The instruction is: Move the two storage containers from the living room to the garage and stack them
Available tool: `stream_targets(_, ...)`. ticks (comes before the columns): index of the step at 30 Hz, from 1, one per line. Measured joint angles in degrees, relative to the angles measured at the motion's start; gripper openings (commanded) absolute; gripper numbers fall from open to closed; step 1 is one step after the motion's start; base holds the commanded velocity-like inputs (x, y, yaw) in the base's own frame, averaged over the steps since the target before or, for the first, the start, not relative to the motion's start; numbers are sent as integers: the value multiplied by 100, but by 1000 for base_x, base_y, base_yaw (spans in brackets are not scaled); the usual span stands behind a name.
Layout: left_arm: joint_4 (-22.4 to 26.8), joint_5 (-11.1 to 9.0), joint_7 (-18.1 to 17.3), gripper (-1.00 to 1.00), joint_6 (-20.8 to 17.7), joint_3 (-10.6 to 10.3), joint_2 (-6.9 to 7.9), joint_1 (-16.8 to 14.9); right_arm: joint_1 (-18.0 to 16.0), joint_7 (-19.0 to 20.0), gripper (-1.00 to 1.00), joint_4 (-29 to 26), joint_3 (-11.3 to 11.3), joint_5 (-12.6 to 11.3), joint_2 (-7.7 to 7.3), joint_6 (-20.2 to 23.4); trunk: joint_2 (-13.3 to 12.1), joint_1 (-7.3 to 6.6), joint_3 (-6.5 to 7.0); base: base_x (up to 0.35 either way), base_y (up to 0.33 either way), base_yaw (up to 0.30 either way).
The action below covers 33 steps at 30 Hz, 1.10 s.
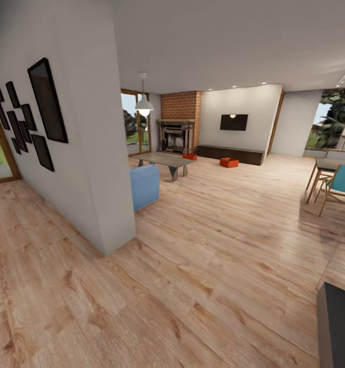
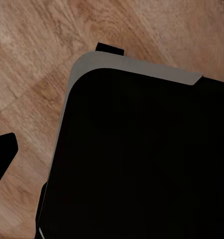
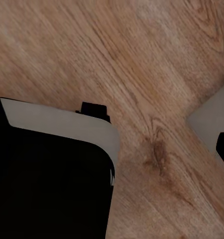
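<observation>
Both wrists aimed down at black, grey-edged robot base (image 2: 142, 159); finger state unreadable; arms hidden from head camera.

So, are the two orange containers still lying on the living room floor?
Yes: both containers sit on the wood floor, near the fireplace.

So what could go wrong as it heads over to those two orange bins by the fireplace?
1. The white wall corner and blue armchair stand close on the left of the way in; the base could clip them.
2. The low table stands in front of the nearer-left storage container, so reaching it may be awkward.
3. The other storage container sits close to the dark bench, leaving little room behind it.
</observation>
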<state>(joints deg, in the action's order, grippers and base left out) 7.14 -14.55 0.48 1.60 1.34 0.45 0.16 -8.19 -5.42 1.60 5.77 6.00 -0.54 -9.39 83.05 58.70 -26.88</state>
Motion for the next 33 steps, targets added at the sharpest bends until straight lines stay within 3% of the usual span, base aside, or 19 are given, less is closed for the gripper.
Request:
stream_targets(28, 1, -2, 0, 100, -1, 4, 0, 0, 1, 0, 100, -1, 0, 8, 9, -1, 0, 0, 0, 322, 0, -248)
stream_targets(33, 0, -2, 0, 100, 0, 5, 0, 0, 0, 6, 100, -1, 23, 20, 3, 0, 0, 0, 0, 322, 0, -77)
